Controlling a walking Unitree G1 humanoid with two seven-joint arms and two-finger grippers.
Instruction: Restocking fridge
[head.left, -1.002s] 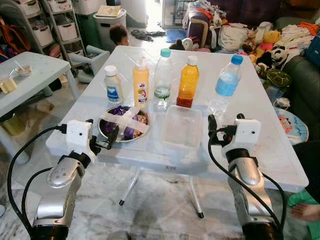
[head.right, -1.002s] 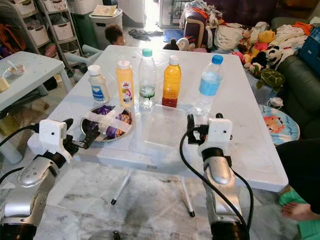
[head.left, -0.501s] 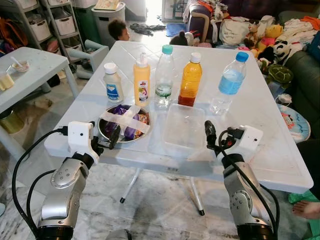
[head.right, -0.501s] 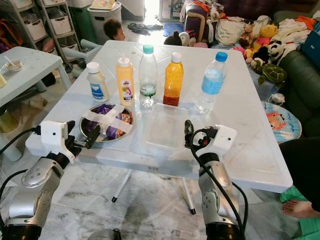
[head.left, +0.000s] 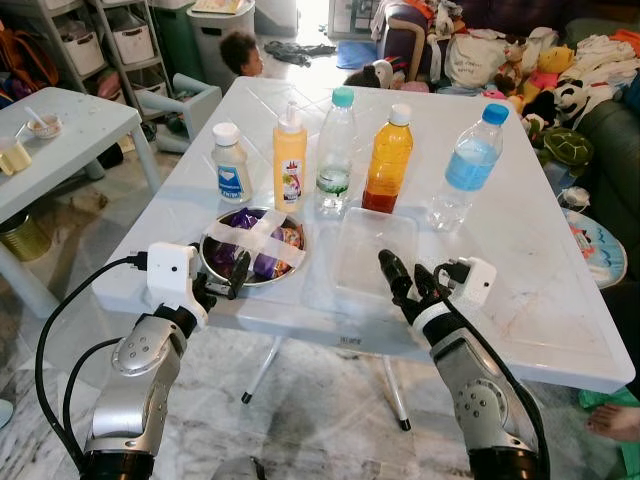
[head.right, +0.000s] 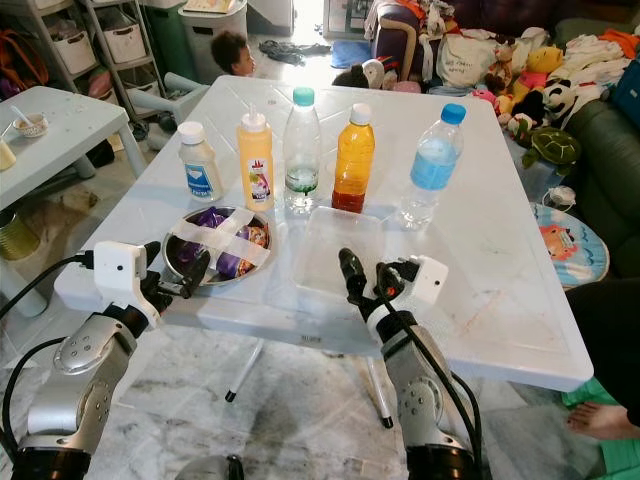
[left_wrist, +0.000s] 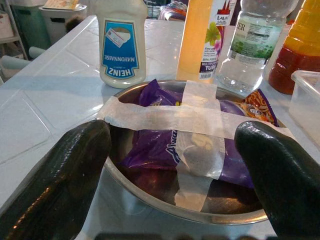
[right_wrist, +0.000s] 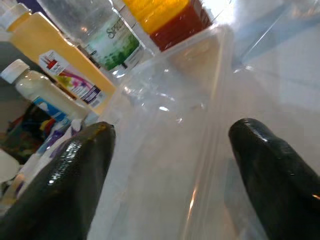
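1. A round metal bowl (head.left: 252, 250) of shiny purple snack packets, strapped shut by two crossed strips of pale tape, sits near the front edge of the white tiled table (head.left: 520, 260).
2. Just right of the bowl lies a clear, empty rectangular plastic container (head.left: 372, 250), its long axis running from the table's front edge toward the bottles.
3. Beyond the bowl stand five upright bottles in a row, caps pointing up: a squat white mayonnaise bottle (head.left: 231, 164), a tall yellow squeeze bottle (head.left: 289, 160), a clear water bottle (head.left: 335, 155) with a green cap, an orange juice bottle (head.left: 387, 161) darker at its base, and, further right, a blue-capped water bottle (head.left: 466, 171).
4. The left tool (head.left: 226, 283) hovers at the bowl's near rim, black fingers spread, one either side of the bowl in the left wrist view.
5. The right tool (head.left: 406, 283) points at the container's near end, fingers (right_wrist: 70, 175) spread apart with the clear wall between them.
6. A small grey side table (head.left: 70, 130) stands well left of the bowl; soft toys (head.left: 545, 95) are heaped far beyond it, to the right.
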